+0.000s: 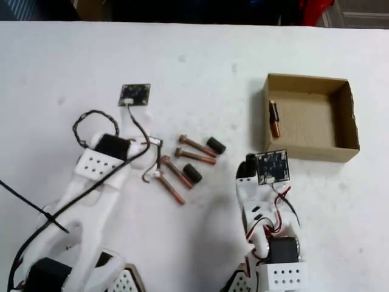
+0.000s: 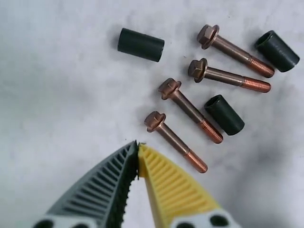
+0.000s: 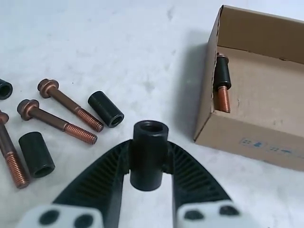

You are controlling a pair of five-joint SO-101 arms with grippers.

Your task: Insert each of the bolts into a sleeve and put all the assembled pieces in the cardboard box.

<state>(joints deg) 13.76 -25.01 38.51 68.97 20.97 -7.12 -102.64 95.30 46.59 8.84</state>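
Black sleeve (image 3: pixel 148 168), seemingly light and rigid, is clamped in the right gripper (image 3: pixel 149 145). Left gripper (image 2: pixel 137 148) is closed, empty. A slick-looking bolt (image 2: pixel 175 141) lies just beyond its tips; grab the shank.

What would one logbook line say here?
left end effector: shut, empty | right end effector: shut on sleeve | cardboard box: one assembled piece | table: four loose bolts, three sleeves

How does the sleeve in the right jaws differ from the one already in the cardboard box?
The held sleeve is empty, its bore open; the boxed sleeve has a copper bolt through it. The held sleeve is clamped in the right gripper outside the cardboard box; the boxed sleeve sits on its bolt in the box beside a side wall. Both are short black tubes.
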